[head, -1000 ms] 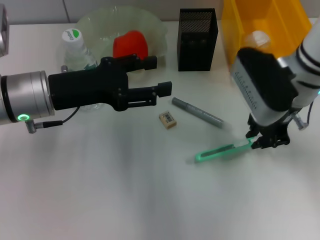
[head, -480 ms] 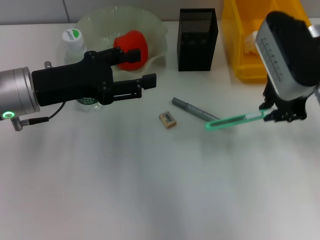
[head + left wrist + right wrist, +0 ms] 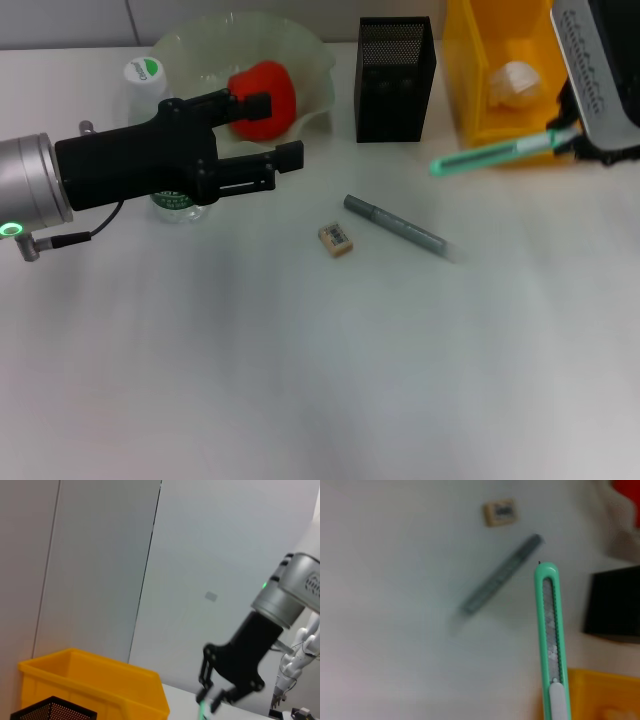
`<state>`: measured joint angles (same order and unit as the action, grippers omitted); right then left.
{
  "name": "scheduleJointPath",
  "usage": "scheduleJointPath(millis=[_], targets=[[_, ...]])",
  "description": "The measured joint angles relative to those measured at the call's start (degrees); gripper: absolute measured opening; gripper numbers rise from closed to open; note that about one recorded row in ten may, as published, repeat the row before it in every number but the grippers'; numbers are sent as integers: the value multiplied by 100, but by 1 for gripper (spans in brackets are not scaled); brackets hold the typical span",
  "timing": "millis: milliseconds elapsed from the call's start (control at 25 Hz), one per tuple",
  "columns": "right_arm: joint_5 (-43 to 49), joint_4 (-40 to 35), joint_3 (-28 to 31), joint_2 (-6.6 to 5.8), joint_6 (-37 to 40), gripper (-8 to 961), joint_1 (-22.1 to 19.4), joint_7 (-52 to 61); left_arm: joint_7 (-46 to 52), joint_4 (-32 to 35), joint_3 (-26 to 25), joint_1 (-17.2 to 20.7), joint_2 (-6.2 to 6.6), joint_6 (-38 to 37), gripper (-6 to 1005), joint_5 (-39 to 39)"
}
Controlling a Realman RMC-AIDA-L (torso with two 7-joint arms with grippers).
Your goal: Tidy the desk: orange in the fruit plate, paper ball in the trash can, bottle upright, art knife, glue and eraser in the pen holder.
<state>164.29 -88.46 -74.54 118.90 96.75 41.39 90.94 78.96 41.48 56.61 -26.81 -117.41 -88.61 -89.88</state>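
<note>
Your right gripper (image 3: pixel 578 143) clamps the green art knife (image 3: pixel 492 153), lifted beside the yellow bin (image 3: pixel 480 90). Your right wrist view shows its blade slot. Your left gripper (image 3: pixel 268 135) hovers spread by the bottle (image 3: pixel 150 92).

You have a plain white counter (image 3: pixel 300 380) under everything, and behind it a pale panelled wall (image 3: pixel 100 555) with dark vertical seams, seen from the left wrist.
</note>
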Motion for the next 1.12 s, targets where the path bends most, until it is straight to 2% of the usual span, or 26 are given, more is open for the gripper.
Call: scheduleJointPath(millis=[200,600,720,760,840,880,920,1080,1120], targets=[[129,-540,-10,-4,-424,175,-235,-203,-302,-55,53,107,-95,10,797,1],[297,-1093,-72,44,-1395,182,-726,-697,-997,-513,22,88,-121,0,797,57],[297,-1043,-118,55,-2164,184,-949,-1145,-1178,-643,20,74,-125,2,797,102],[297,-1043,-118,55,-2164,185,-949,-1145,-1300,-731,28,69,-125,7,797,142],[297,-971,-265,60,-2661,186,-1112,-1378,-1528,-878,26,70,-125,15,797,199],[298,-906,-466,65,-3190,187,-1307,-1607,-1528,-878,26,70,-125,15,797,199],[298,-906,-466,65,-3190,188,-1307,-1607,-1528,-878,26,70,-125,15,797,199],[298,-795,-968,75,-4322,191,-1800,-2229,-1836,-998,8,131,-124,72,797,273],[298,-795,-968,75,-4322,191,-1800,-2229,-1909,-1032,8,139,-124,73,797,300]])
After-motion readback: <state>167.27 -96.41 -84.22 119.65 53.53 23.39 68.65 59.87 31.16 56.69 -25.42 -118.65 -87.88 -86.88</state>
